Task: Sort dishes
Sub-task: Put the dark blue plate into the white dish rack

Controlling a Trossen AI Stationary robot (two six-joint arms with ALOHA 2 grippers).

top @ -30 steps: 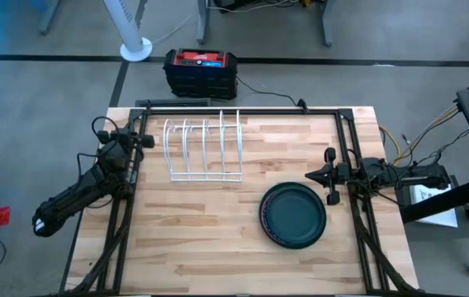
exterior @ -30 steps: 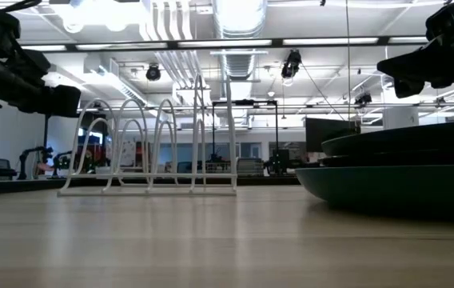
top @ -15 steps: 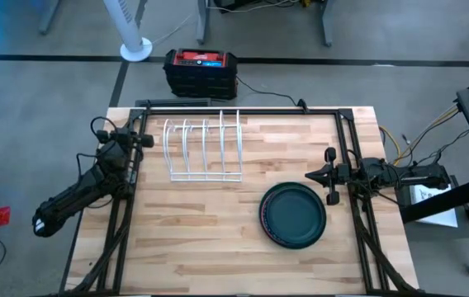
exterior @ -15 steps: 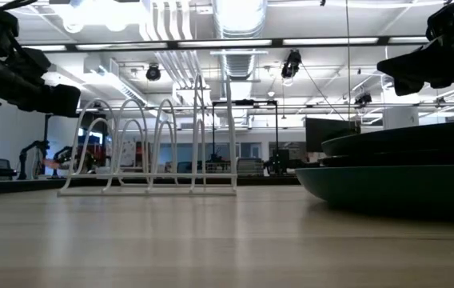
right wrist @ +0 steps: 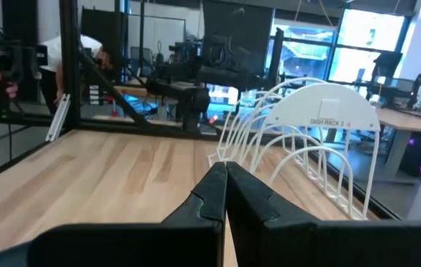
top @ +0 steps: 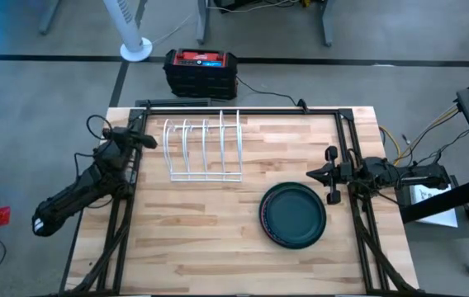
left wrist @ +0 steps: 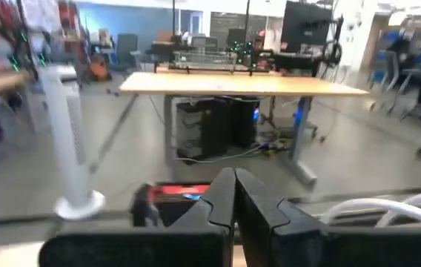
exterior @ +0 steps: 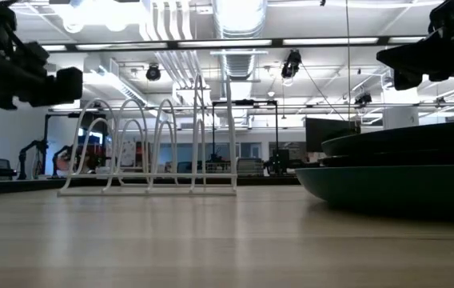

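A stack of round plates (top: 293, 214) rests on the wooden table right of centre, with a dark teal plate on top. The plates beneath are mostly hidden. In the low view the stack (exterior: 395, 172) shows its dark rims at the right. My left gripper (top: 150, 142) is shut and empty above the table's left edge, just left of the white wire rack (top: 204, 150). It also shows in the left wrist view (left wrist: 233, 199). My right gripper (top: 312, 175) is shut and empty above the right edge, beyond the stack's far right side. It also shows in the right wrist view (right wrist: 225, 185).
The wire rack stands upright at the table's far side, left of centre, with empty slots. A black frame (top: 243, 108) runs along the table's far and side edges. A black and red box (top: 201, 72) sits on the floor beyond. Bare wood (top: 201, 239) lies in front of the rack.
My left gripper has risen a little and shifted slightly toward the rack, still shut. The plates and my right gripper have stayed still.
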